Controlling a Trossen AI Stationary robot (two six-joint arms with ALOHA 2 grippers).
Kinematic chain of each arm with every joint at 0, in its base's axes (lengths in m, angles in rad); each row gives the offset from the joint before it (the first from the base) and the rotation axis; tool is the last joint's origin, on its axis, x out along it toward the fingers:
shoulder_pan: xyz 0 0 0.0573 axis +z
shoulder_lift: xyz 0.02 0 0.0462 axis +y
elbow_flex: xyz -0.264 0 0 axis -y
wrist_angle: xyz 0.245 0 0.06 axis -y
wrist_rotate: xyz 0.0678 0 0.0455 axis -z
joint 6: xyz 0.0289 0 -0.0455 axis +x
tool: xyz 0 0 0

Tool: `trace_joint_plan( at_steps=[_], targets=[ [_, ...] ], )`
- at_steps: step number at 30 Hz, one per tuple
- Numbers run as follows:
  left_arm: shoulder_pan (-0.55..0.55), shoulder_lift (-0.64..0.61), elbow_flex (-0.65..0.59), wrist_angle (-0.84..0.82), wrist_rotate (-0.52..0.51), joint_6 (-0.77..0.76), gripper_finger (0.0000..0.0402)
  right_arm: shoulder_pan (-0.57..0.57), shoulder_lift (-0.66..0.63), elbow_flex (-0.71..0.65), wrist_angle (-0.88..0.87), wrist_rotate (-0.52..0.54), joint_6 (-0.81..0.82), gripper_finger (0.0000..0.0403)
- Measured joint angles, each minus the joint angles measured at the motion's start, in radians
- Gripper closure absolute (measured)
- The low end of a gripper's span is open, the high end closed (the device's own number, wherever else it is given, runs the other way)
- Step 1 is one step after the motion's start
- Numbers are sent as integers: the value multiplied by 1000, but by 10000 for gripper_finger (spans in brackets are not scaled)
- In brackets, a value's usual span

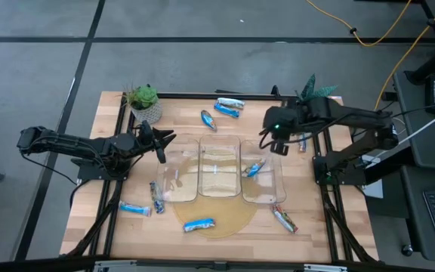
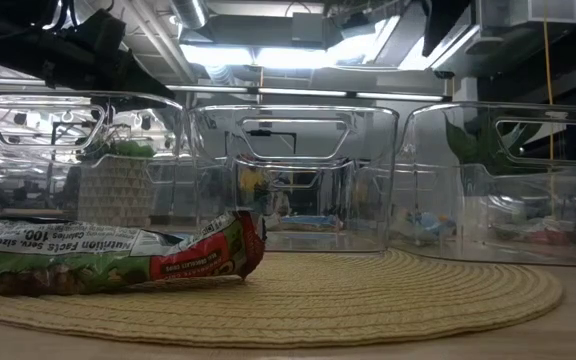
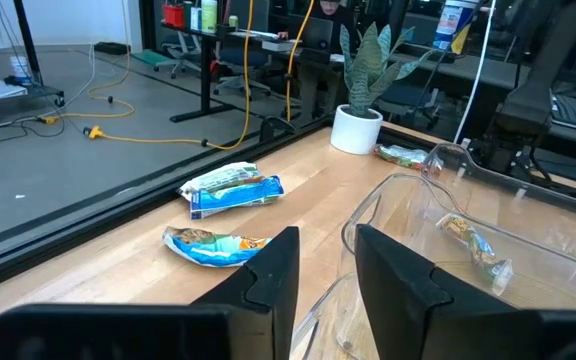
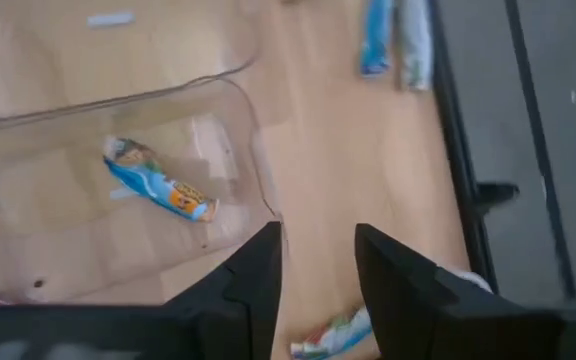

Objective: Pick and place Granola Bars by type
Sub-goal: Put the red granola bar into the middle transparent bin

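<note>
We are hovering both tools over the bench with nothing in either. The left tool point(image 1: 159, 143) is sitting at the left bin's point(image 1: 178, 175) far left corner, its fingers point(image 3: 268, 280) parted by a narrow gap and empty. The right tool point(image 1: 276, 143) is hanging just past the right bin's point(image 1: 265, 180) far right corner, fingers point(image 4: 253, 275) likewise a little apart and gripping nothing.

One blue-and-orange bar point(image 1: 254, 168) is already lying in the right bin; the middle bin point(image 1: 219, 174) looks bare. The rest are loose on the bench — two blue bars point(image 1: 229, 106) at the far edge with another point(image 1: 208, 120) just nearer, one point(image 1: 302, 142) beside the right arm, one point(image 1: 285, 220) near the right bin's front corner, one point(image 1: 199, 224) on the woven mat point(image 1: 232, 219), and two point(image 1: 136, 208) point(image 1: 156, 197) at front left.

The step in hand looks like choosing the next bar. For the right tool, the closest candidate is the one just beside it, showing at the wrist view's lower edge point(image 4: 333, 335). To do it well we should be opening wider first, turning the wrist so the fingers span the bar's short width, and coming straight down — flat foil tends to slide.

On the green-and-red wrapper point(image 2: 108, 258) lying on the mat, we are reading "Nutrition Facts" and "100"; the brand is not legible.
</note>
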Motion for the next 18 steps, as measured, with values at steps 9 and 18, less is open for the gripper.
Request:
trace_joint_plan(
  at_steps=[9, 18],
  targets=[
    [0, 0, 0, 0, 0, 0, 311, -108, -145, 11, -78, 1, 175, 272],
    [0, 0, 0, 0, -2, 0, 308, -207, -260, 11, -113, 104, 320, 272]
  ],
)
